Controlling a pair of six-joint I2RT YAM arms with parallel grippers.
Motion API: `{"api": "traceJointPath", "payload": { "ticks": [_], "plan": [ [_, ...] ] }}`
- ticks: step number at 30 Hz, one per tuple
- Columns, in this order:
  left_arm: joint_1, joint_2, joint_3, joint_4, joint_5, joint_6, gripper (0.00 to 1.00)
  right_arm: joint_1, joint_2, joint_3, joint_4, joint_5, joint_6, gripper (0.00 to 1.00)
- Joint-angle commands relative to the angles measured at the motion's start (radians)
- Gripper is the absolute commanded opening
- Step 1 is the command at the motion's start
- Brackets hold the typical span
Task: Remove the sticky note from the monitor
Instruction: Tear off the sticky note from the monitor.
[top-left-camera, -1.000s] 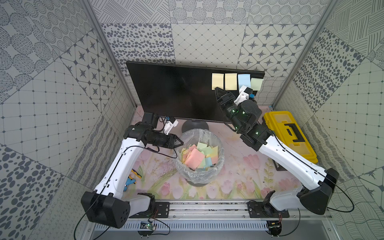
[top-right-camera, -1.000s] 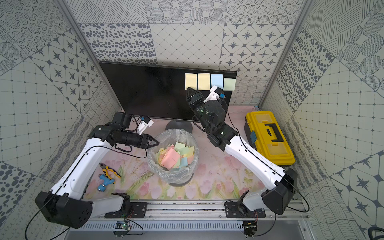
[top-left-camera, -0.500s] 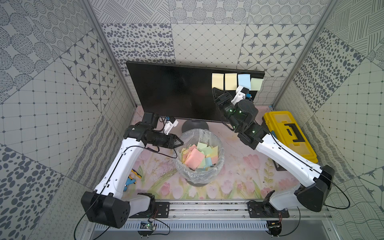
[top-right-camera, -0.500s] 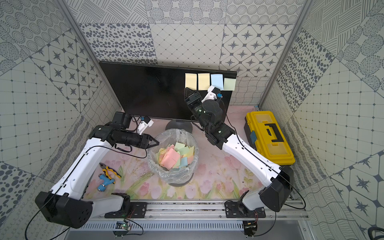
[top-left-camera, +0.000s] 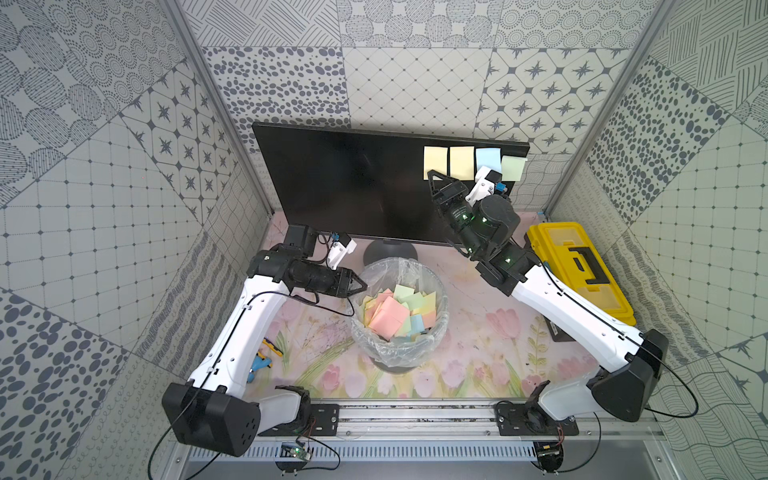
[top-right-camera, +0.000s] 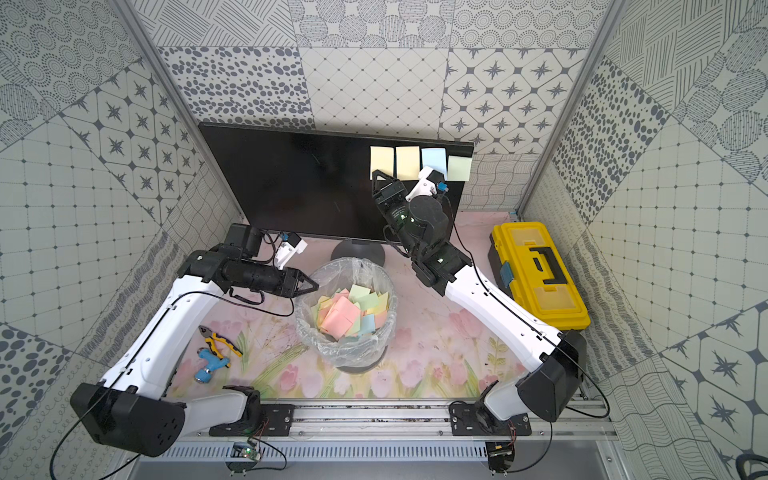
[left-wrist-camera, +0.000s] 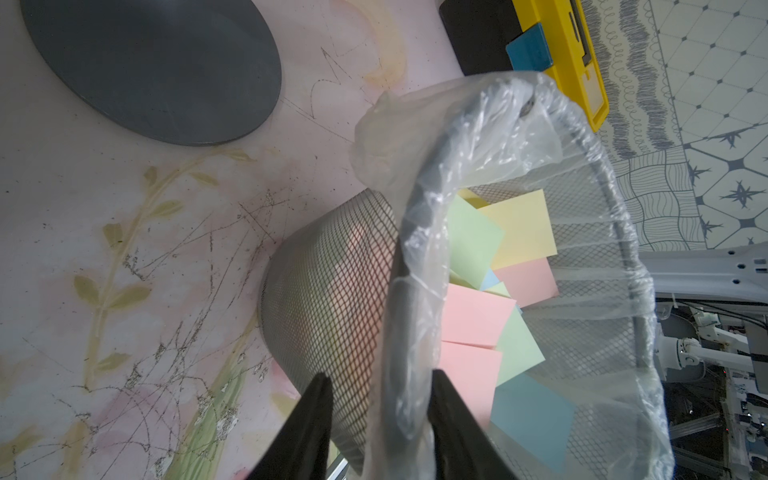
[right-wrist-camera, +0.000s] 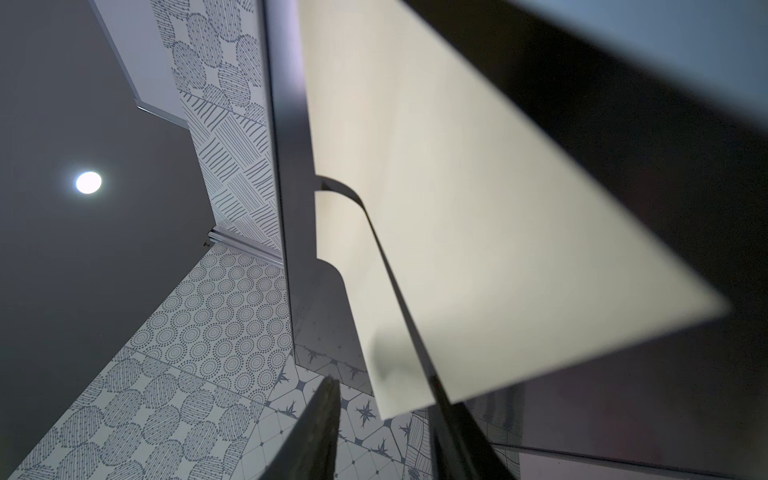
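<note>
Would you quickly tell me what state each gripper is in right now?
Left gripper: open, jaws straddling the bin's rim.
Right gripper: open, jaws straddling the lower edge of a yellow sticky note.

Fig. 1 | 2 arms with white shell links: white-shelled left arm (top-left-camera: 249, 328), white-shelled right arm (top-left-camera: 569, 311) | black boxy joint housings (top-left-camera: 212, 419) | thin black cables (top-left-camera: 286, 293) | white wrist-camera brackets (top-left-camera: 341, 252) | green indicator lights (top-left-camera: 459, 216) | black wedge-tipped left gripper (top-left-camera: 362, 286)
</note>
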Motion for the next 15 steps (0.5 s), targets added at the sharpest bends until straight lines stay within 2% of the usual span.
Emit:
{"api": "traceJointPath", "payload": {
  "ticks": [1, 15],
  "plan": [
    [0.001, 0.010, 0.015, -0.013, 0.009, 0.012, 0.42, -0.007, 0.010, 0.030, 0.054, -0.003, -0.013, 0.33],
    [0.001, 0.004, 0.014, -0.015, 0.009, 0.012, 0.42, -0.007, 0.006, 0.033, 0.062, -0.009, -0.011, 0.02]
  ]
}}
